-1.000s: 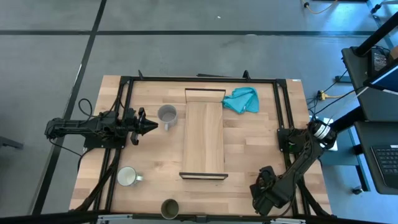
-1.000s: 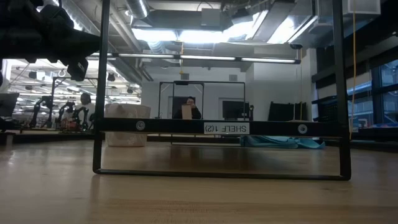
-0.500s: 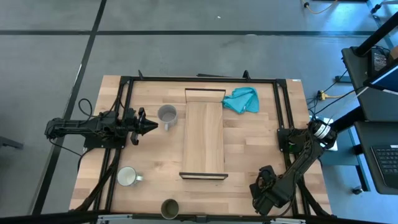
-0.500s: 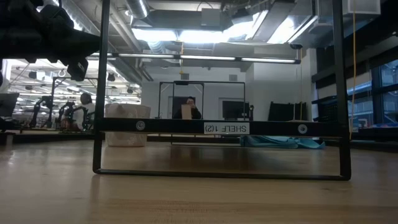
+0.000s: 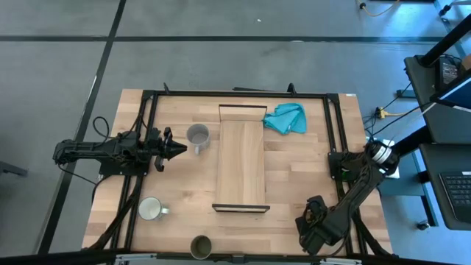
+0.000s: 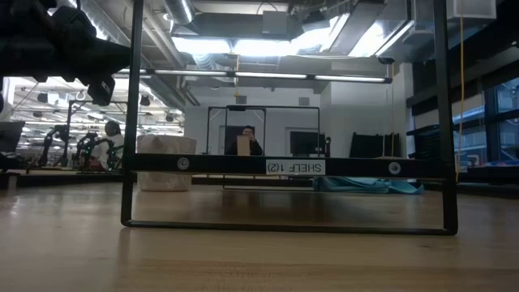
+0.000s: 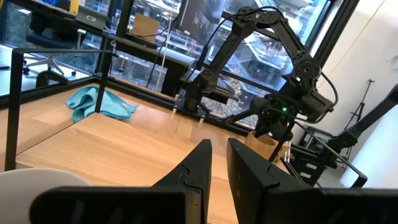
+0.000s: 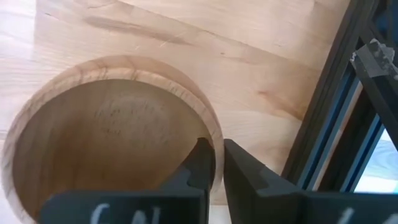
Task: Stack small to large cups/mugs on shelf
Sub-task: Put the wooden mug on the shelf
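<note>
At the near edge of the table, the right gripper is folded low over the near right corner, its two fingers pinched on the rim of the tan wooden cup: one finger inside the wall, one outside, the cup's mouth facing up. From above the arm's own bulk hides this cup. The move ahead turns on this: the shelf lies away from the right gripper, toward the table's middle and slightly farther back, its long axis running near to far. The right arm is bent sharply back on itself, so it would probably have to unfold and reach inward to carry the cup there.

Also along the near edge sit the dark olive cup and, a little farther back on the left, the pale mug, both well apart from either gripper.

Farther back, the left gripper is stretched level from the left side, pointing at the grey mug just beside its tips; its fingers look nearly closed and hold nothing. The shelf top is bare. A teal cloth lies at the far right.
</note>
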Controlling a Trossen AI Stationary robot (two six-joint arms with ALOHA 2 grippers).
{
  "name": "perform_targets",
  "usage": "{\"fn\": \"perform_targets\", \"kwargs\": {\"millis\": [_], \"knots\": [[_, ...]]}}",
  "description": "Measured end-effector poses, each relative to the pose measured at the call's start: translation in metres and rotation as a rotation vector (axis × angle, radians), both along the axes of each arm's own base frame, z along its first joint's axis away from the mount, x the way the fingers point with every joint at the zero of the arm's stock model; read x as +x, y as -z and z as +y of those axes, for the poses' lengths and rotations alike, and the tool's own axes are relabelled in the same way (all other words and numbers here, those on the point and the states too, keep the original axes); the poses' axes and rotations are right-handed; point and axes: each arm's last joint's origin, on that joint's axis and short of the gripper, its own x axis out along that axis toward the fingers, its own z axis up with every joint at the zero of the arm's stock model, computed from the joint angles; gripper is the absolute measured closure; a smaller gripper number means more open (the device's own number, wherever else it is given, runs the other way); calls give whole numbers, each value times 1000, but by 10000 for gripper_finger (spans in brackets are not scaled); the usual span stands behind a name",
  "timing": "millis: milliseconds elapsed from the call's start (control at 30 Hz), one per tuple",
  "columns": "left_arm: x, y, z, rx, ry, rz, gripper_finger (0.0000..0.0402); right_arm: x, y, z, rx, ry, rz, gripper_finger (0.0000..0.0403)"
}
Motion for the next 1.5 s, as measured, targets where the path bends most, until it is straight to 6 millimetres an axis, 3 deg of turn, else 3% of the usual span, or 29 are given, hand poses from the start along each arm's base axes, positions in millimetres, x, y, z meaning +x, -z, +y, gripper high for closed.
{"fn": "perform_targets", "kwargs": {"millis": [267,533,700,933,1167,1333,1500], "knots": [[0,0,0,0,0,0,357,10,-31,-31,-25,66,-86,378],[0,0,0,0,0,0,357,8,-73,-85,-123,105,-122,377],[0,0,0,0,0,0,357,17,-93,-123,-112,14,-203,377],[0,0,0,0,0,0,357,52,-96,-176,-25,-280,-265,376],[0,0,0,0,0,0,357,89,-100,-225,12,-534,-494,377],[0,0,0,0,0,0,357,107,-98,-241,59,-761,-603,377],[0,0,0,0,0,0,357,119,-87,-244,104,-910,-584,377]]}}
